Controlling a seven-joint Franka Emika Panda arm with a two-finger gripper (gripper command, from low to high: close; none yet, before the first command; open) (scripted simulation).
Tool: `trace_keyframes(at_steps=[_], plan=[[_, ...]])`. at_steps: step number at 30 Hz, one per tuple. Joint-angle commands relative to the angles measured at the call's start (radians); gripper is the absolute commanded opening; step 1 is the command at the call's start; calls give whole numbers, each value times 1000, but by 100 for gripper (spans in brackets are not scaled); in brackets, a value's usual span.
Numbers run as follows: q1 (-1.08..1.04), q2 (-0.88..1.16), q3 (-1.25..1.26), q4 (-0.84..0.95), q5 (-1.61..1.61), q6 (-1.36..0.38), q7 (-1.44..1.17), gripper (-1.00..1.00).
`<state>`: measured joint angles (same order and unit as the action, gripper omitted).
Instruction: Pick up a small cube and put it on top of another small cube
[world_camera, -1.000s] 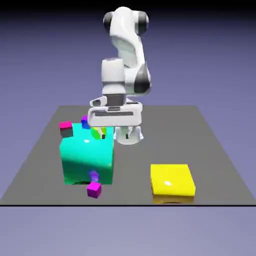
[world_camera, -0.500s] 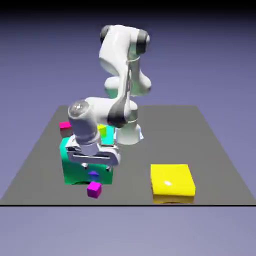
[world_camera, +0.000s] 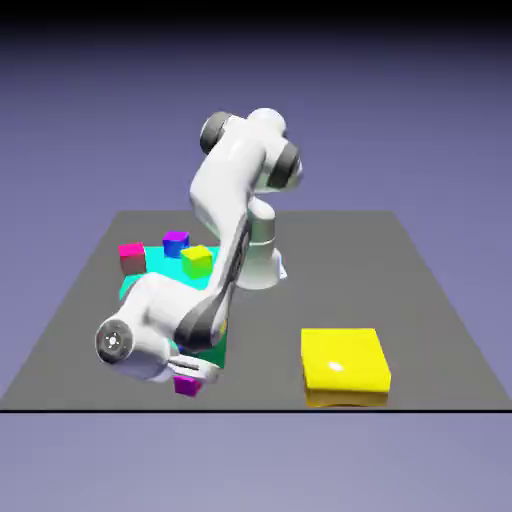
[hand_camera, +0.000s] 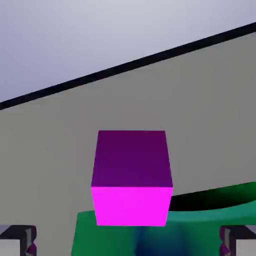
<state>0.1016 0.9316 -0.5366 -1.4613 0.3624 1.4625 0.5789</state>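
We're seeing the pincer (hand_camera: 128, 240) standing wide open and gripping nothing, its fingertips (hand_camera: 17, 239) showing at either side of the small cube (hand_camera: 131, 177). That magenta cube is sitting on the grey worktop (world_camera: 440, 330) near its front edge, just beside the big teal block (world_camera: 160, 265), under the low-bent white arm (world_camera: 225, 200).

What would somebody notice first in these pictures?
Probably the big white robot arm, bent right down over the table's front edge on the exterior view's left. Its open pincer is at a tiny magenta cube that sits in front of a big teal block. The flat yellow block on the exterior view's right also stands out.
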Motion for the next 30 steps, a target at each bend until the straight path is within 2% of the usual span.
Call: trace_keyframes(at_steps=[1, 5, 6, 11, 13, 17, 30], plan=[[8, 3, 4, -36, 7, 36, -5, 0], [32, 13, 16, -153, 28, 154, -22, 0], [32, 13, 16, -153, 28, 154, -22, -100], [2, 1, 1, -9, 2, 9, -1, -100], [29, -64, -46, 32, 28, -17, -40, -100], [19, -209, -75, -26, 7, -47, -27, -100], [-105, -680, -70, -384, -175, -130, 152, -100]])
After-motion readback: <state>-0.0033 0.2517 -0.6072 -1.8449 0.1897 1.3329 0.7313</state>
